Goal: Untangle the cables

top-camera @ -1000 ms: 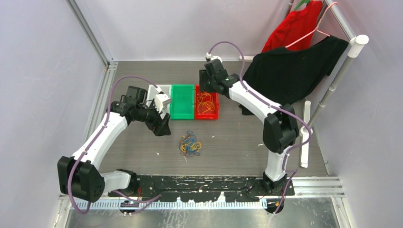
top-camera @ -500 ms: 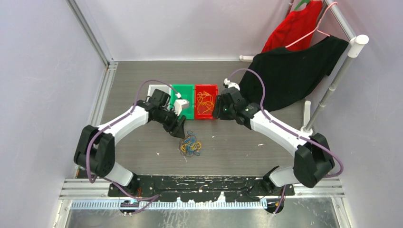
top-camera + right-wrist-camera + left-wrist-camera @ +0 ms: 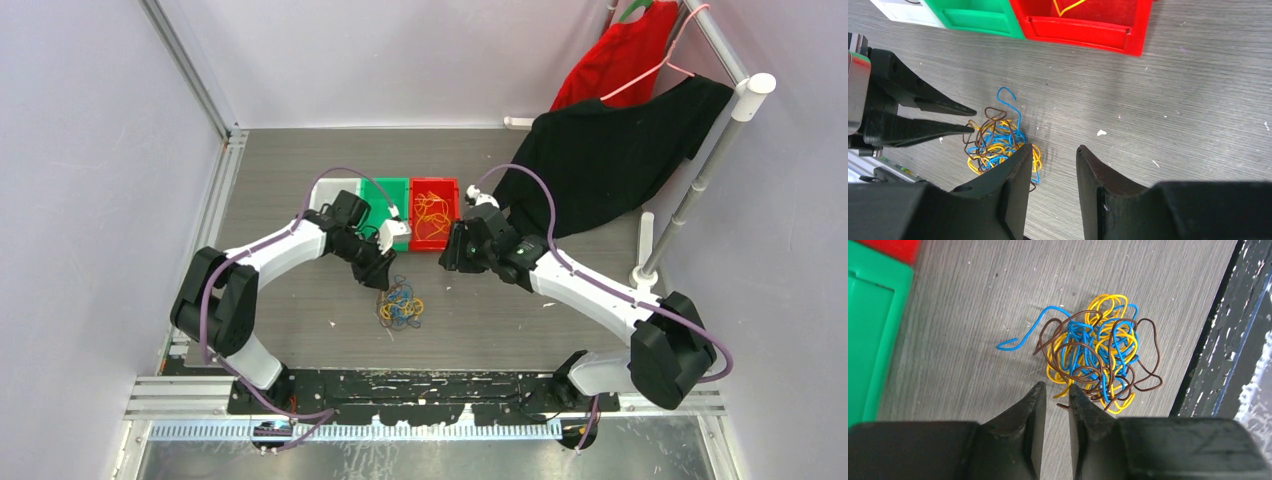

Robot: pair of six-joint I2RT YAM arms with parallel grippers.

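Left gripper (image 3: pixel 378 272) and right gripper (image 3: pixel 452 255) have swung inward, flanking the cables (image 3: pixel 400 304).
Right fingers stand moderately parted, left fingers barely parted, and both hold nothing. A knotted ball of yellow, blue and brown strands lies just ahead of the left gripper, one blue end straying out.

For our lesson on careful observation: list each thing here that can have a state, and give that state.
cables: tangled in one clump, ungripped.
left gripper: narrowly open, empty, tips near the clump.
right gripper: open, empty.
red bin: upright, yellow strands inside.
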